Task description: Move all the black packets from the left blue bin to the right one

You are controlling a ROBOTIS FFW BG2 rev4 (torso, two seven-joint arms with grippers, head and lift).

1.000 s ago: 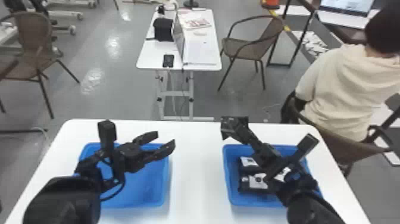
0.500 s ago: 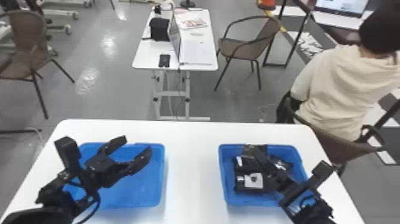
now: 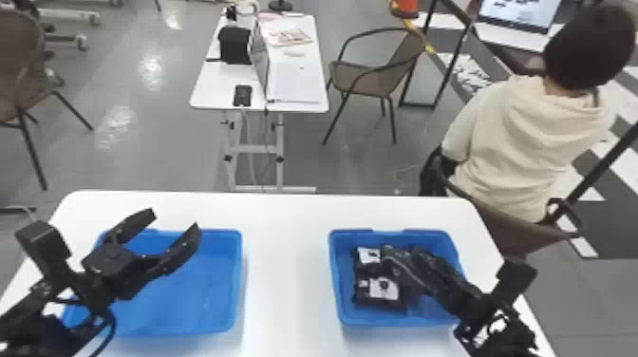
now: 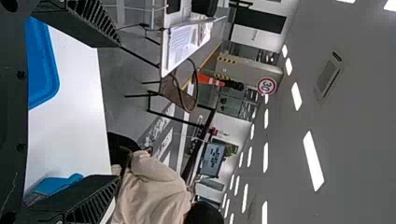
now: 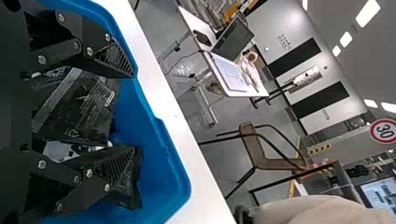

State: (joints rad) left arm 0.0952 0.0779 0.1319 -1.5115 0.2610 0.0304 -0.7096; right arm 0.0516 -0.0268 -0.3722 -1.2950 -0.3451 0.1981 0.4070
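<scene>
In the head view my left gripper [image 3: 174, 221] stands open above the left blue bin [image 3: 238, 280], and no packet shows in that bin. Its spread fingers also appear in the left wrist view, where the left gripper [image 4: 116, 111] has nothing between them. My right gripper [image 3: 404, 250] is down inside the right blue bin [image 3: 334, 285], beside black packets with white labels, one of them a black packet [image 3: 379, 290]. In the right wrist view the right gripper [image 5: 135, 112] has its fingers apart, with a black packet [image 5: 79, 109] between them; another packet [image 5: 133, 184] lies by the lower finger.
Both bins are on a white table [image 3: 285, 266], with a wide bare strip between them. Beyond its far edge are a smaller white table [image 3: 209, 90] with a laptop and a brown chair [image 3: 370, 78].
My right gripper has come down from the right bin's far rim into the bin. My left gripper has shifted slightly left and stayed open. The view has tilted a little.
</scene>
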